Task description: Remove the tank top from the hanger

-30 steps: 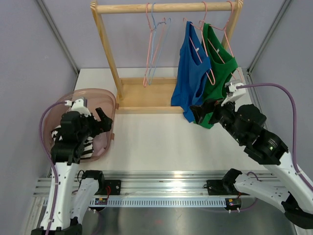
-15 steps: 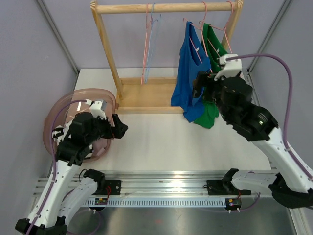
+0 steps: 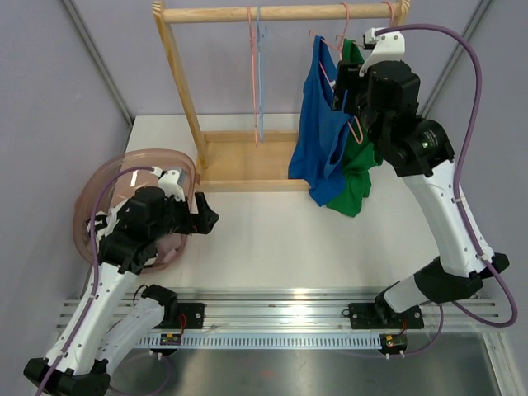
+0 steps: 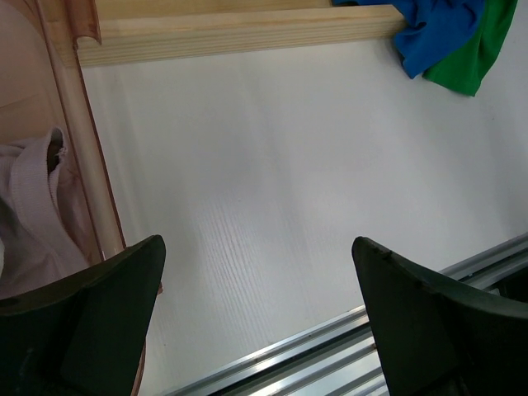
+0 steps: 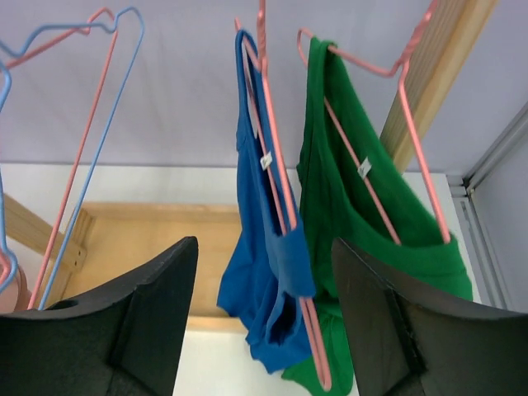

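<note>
Tank top (image 5: 252, 289), blue, on pink hanger (image 5: 283, 190); right pincer (image 5: 264, 244) spread.

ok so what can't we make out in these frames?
Top view: right arm hides most of the green tank top's upper half.
Right wrist: the pink hangers' hooks run off the top edge.
Left wrist: pale cloth in the basket is cut by the left edge and the left pincer.

Blue tank top (image 5: 268, 247) matt cloth; hanger (image 5: 281, 191) wire (pink-coated); rack (image 3: 177, 74) bare wood.
</note>
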Robot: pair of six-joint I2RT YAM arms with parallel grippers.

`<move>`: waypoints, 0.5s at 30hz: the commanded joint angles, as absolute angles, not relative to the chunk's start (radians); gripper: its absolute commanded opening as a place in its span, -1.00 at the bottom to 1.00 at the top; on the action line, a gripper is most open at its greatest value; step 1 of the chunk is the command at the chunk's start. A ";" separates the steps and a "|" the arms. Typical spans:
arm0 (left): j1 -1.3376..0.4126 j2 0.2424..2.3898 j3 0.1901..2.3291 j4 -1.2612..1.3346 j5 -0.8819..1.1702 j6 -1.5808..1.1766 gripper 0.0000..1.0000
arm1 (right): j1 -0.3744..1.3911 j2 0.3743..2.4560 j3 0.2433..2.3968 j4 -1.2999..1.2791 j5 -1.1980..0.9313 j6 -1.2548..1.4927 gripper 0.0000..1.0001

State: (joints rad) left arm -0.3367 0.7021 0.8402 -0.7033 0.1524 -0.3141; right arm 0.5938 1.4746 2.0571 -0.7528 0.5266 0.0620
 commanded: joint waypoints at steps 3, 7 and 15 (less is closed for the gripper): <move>-0.351 0.709 0.841 -0.680 0.130 -0.316 0.98 | 0.506 1.630 2.262 -0.816 0.366 -0.021 0.38; -0.350 0.707 0.841 -0.680 0.129 -0.316 0.98 | 0.454 1.764 2.469 -0.896 0.336 -0.043 0.32; -0.351 0.721 0.842 -0.684 0.123 -0.318 0.98 | 0.397 1.896 2.577 -0.905 0.270 -0.072 -0.07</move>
State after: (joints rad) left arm -0.3466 0.7139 0.8402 -0.7094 0.1371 -0.3141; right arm 0.4217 1.8900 2.5172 -0.8883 0.3447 -0.0498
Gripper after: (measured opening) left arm 0.988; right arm 0.495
